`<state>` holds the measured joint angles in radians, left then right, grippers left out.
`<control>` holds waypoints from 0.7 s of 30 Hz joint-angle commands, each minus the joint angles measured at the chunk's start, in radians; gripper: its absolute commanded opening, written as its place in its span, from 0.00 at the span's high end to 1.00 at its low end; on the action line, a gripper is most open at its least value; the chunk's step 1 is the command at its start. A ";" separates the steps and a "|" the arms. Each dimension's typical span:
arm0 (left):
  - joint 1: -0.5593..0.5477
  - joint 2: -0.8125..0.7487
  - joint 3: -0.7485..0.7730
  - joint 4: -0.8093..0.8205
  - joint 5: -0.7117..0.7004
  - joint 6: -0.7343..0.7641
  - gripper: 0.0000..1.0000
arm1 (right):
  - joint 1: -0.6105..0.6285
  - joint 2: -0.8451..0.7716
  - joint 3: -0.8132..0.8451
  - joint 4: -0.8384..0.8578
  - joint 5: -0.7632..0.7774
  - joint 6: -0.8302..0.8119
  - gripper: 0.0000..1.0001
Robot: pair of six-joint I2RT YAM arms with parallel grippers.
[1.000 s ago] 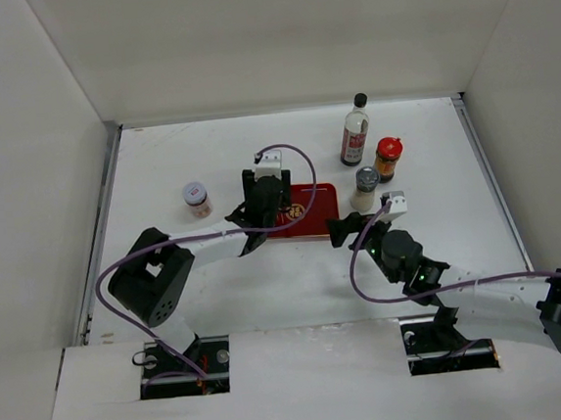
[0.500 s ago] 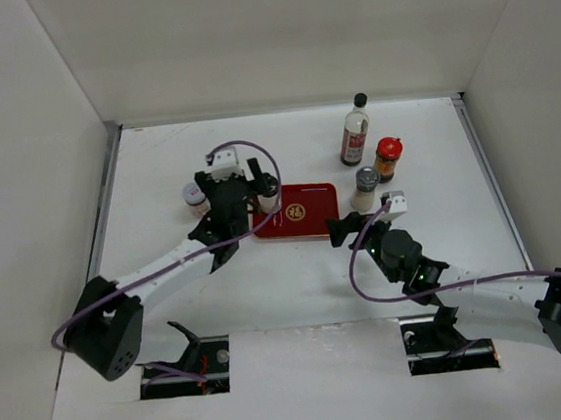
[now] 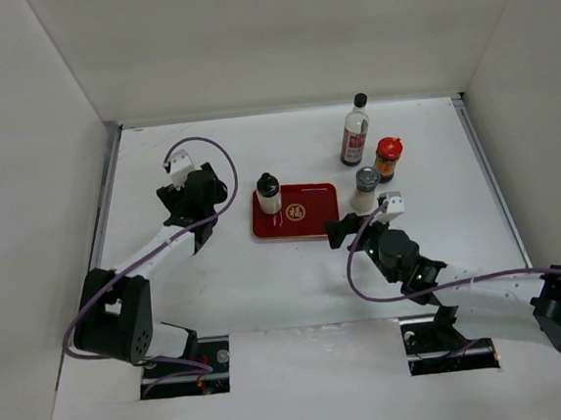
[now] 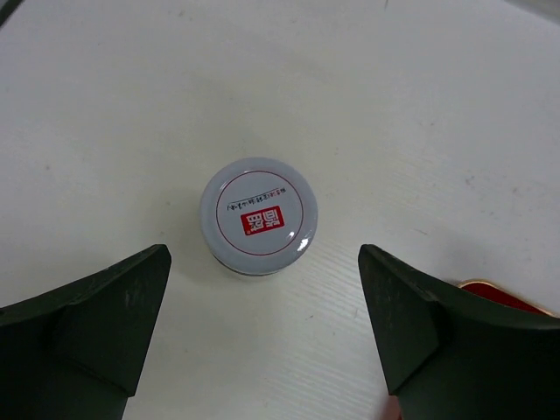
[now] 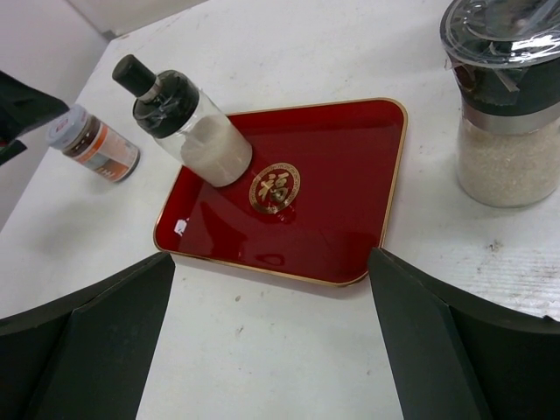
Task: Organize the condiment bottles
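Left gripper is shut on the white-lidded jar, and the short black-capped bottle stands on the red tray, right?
No. The left wrist view shows the left gripper open, its fingers apart on either side of the white-lidded jar, not touching it. The short black-capped bottle does stand on the red tray.

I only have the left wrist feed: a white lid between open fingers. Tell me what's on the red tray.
Observer: One short black-capped bottle stands upright at the far left corner of the red tray; nothing else is on it.
Operator: Now give me the other bottles.
Observer: Tall bottle, red-capped jar and grey-capped shaker stand on the table, right of the tray.
Operator: Report the right gripper.
Observer: The right gripper is open and empty, near the tray's near right corner.
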<state>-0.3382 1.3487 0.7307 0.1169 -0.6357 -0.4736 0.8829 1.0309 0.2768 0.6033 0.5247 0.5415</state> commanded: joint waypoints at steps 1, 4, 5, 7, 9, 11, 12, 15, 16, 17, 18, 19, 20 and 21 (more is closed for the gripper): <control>0.031 0.056 0.064 0.013 0.010 -0.013 0.11 | 0.000 0.004 0.007 0.049 -0.019 0.005 0.01; 0.057 0.116 0.082 0.061 0.028 -0.010 0.13 | 0.001 0.014 0.007 0.056 -0.023 0.012 0.00; 0.067 0.133 0.090 0.070 0.030 -0.008 0.13 | 0.001 0.015 0.007 0.056 -0.026 0.014 0.00; 0.080 0.161 0.107 0.085 0.033 -0.008 0.15 | 0.004 0.015 0.007 0.056 -0.026 0.006 0.00; 0.083 0.176 0.119 0.090 0.039 -0.007 0.22 | 0.004 0.012 0.007 0.058 -0.023 0.008 0.00; 0.081 0.178 0.124 0.092 0.044 0.000 0.39 | 0.004 0.017 0.006 0.058 -0.032 0.014 0.00; 0.078 0.172 0.116 0.096 0.039 0.003 0.47 | 0.004 0.014 0.005 0.058 -0.034 0.009 0.00; 0.066 0.109 0.069 0.095 0.037 0.009 0.61 | 0.004 -0.003 0.001 0.059 -0.023 0.005 0.00; 0.054 0.074 0.050 0.089 0.039 0.012 0.64 | 0.004 -0.005 -0.001 0.059 -0.026 0.009 0.00; 0.037 0.029 0.026 0.081 0.042 0.015 0.65 | 0.000 -0.003 -0.002 0.059 -0.034 0.014 0.00; 0.012 -0.021 0.004 0.073 0.042 0.016 0.65 | 0.001 -0.002 -0.001 0.058 -0.034 0.014 0.00; -0.017 -0.072 -0.020 0.064 0.033 0.021 0.65 | 0.003 0.000 0.001 0.059 -0.034 0.011 0.00; -0.047 -0.121 -0.039 0.053 0.031 0.021 0.66 | 0.004 0.001 0.004 0.059 -0.026 0.006 0.00; -0.078 -0.163 -0.051 0.037 0.030 0.021 0.66 | 0.004 0.004 0.005 0.059 -0.026 0.006 0.00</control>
<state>-0.3420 1.3544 0.6918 0.1009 -0.5934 -0.4625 0.8841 1.0416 0.2768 0.6064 0.5037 0.5438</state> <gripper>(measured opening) 0.607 0.998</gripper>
